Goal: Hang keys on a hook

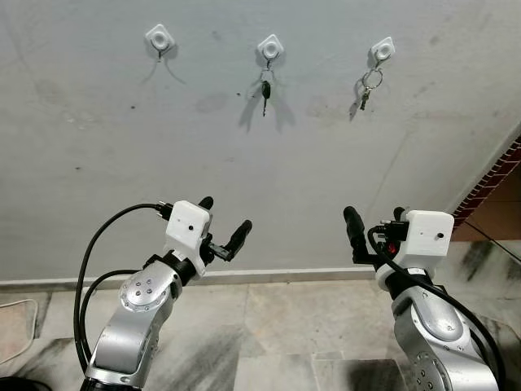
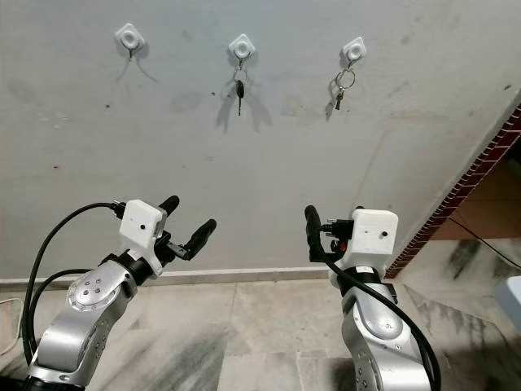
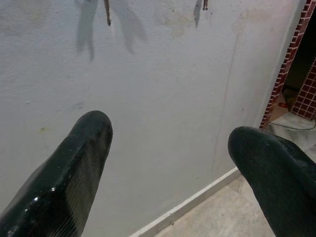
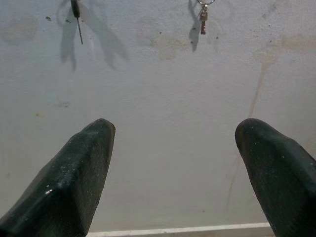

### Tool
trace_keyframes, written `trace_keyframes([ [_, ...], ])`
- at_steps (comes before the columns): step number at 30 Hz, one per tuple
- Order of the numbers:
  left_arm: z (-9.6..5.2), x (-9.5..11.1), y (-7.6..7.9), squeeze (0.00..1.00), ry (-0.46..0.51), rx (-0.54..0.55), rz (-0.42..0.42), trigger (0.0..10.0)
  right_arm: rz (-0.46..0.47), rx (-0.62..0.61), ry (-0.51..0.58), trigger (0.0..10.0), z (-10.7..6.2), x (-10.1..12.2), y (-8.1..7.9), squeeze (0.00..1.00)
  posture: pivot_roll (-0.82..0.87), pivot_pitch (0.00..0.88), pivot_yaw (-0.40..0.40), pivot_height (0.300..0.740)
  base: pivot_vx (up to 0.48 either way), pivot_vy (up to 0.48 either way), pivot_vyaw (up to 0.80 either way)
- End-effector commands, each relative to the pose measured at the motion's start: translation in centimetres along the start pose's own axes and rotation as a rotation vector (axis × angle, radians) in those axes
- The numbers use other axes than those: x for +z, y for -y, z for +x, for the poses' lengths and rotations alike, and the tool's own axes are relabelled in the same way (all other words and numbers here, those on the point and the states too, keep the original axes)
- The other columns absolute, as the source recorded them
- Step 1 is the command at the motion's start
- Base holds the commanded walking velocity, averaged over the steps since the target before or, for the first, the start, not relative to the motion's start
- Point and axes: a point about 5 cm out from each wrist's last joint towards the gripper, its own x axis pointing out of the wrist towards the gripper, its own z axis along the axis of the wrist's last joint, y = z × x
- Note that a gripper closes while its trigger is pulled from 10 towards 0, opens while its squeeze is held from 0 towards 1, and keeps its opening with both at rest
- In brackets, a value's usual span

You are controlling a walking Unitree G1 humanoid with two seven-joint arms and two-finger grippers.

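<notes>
Three white hooks (image 1: 270,47) along the wall's (image 1: 122,155) upper edge, two sets of keys (image 1: 265,87) hanging on middle and right hooks, left hook bare, left gripper (image 1: 224,224) and right gripper (image 1: 376,218) both spread, holding nothing, below.

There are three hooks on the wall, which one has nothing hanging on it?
The left hook is bare. The middle hook carries a dark key, and the right hook carries a ring of keys.

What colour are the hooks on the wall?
White. The three hooks on the grey wall show best in the left eye view.
</notes>
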Motion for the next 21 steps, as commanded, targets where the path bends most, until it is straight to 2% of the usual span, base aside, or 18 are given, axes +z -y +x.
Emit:
trace_keyframes([
  [1,0.11,0.07,0.10,0.00,0.002,-0.013,0.002,10.0,-0.008,-0.014,-0.009,10.0,0.04,-0.14,0.25,0.00,0.04,0.000,-0.055,0.740,0.000,0.000,-0.77],
  [21,0.19,0.07,0.13,0.00,0.000,-0.018,-0.002,10.0,-0.001,-0.012,-0.013,10.0,0.12,-0.25,0.07,0.00,0.04,0.000,-0.051,0.740,0.000,0.000,-0.76],
])
